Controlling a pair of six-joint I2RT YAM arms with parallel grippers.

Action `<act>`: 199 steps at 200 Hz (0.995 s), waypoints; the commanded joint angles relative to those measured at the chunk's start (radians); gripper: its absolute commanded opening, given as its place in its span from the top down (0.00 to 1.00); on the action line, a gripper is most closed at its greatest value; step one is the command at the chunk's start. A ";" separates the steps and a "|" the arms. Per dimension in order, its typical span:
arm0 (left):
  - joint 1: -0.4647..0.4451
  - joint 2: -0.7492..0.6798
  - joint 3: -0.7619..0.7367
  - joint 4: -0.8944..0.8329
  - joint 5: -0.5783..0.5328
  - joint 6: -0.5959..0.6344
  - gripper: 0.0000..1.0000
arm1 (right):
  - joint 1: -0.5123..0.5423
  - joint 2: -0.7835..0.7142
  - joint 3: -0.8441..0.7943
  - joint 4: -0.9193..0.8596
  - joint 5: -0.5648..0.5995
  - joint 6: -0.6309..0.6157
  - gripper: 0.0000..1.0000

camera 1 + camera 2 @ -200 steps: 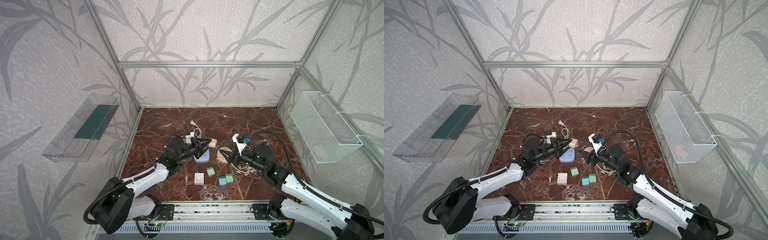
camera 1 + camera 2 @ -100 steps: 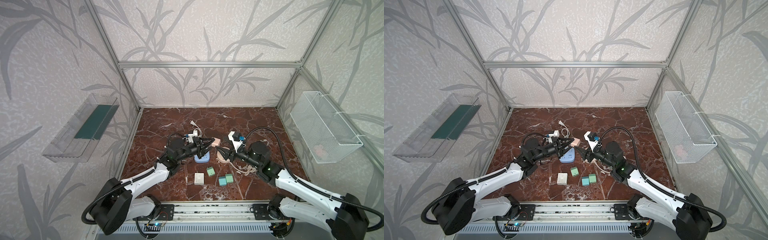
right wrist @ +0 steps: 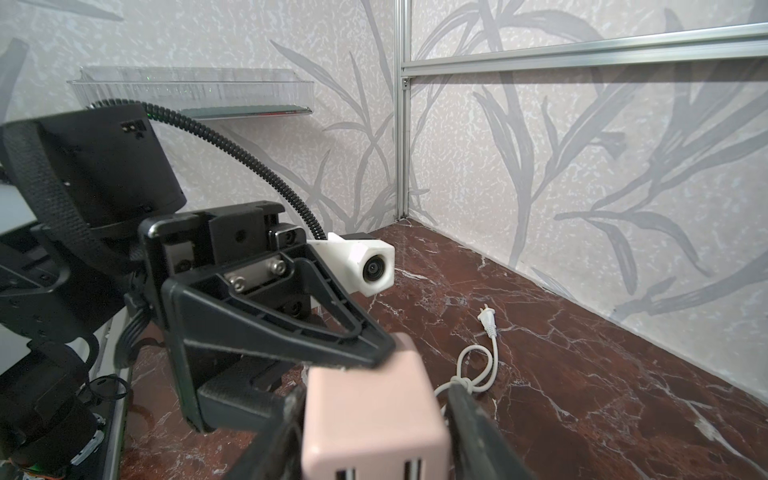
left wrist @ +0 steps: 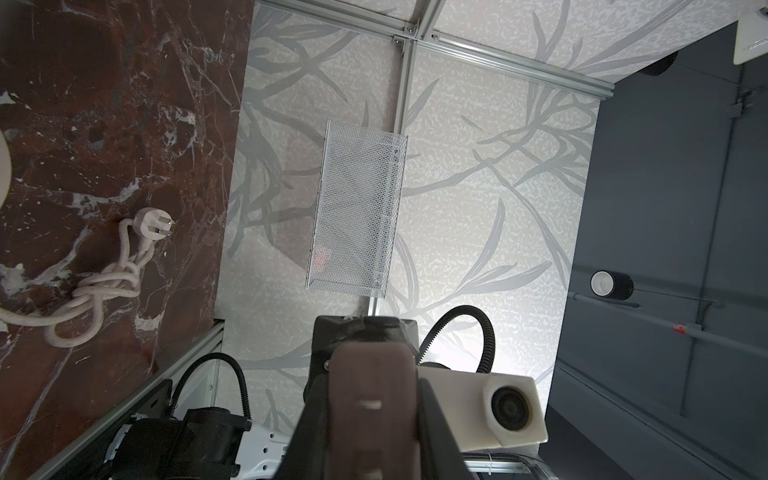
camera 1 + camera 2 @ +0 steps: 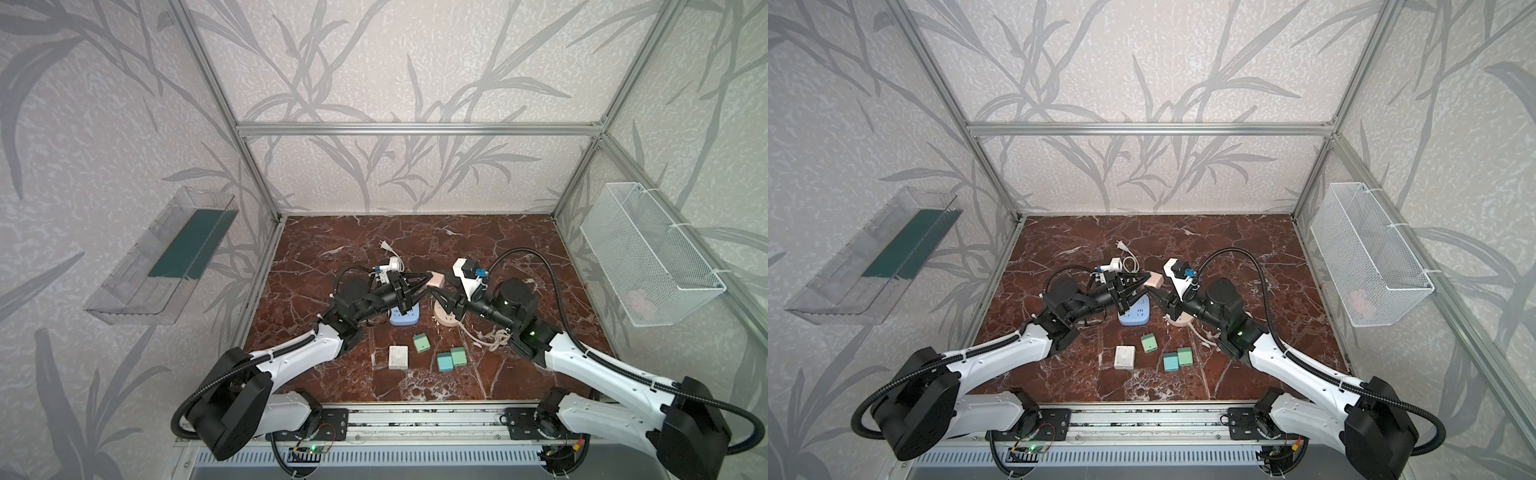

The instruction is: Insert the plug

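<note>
Right wrist view, left gripper (image 3: 357,370) pinching pink adapter (image 3: 374,419), right gripper (image 3: 376,395) astride it, grip unclear, white cord (image 3: 478,365) on marble floor (image 3: 582,332) behind.

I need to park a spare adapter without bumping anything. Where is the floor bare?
Barest: the far right corner of the marble floor, between the back wall and the wire basket. The far left corner beside the white cord, and the strip between the small blocks and the front rail. Crowded: around the blue power strip, round socket and pink adapter.
</note>
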 commanded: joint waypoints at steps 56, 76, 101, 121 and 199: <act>-0.008 0.036 0.000 0.127 0.021 -0.059 1.00 | -0.005 -0.008 0.053 -0.003 -0.073 0.017 0.77; -0.008 0.053 -0.004 0.140 0.022 -0.061 1.00 | -0.005 -0.020 0.055 -0.016 -0.072 0.022 0.99; -0.003 0.086 -0.008 0.169 0.033 -0.062 0.98 | -0.004 -0.040 0.053 -0.026 -0.054 0.049 1.00; 0.034 0.100 0.000 0.133 0.075 -0.032 0.02 | -0.004 -0.048 0.092 -0.126 -0.008 0.078 1.00; 0.229 -0.192 0.294 -1.227 -0.227 0.905 0.01 | -0.006 0.002 0.339 -0.734 0.314 0.300 1.00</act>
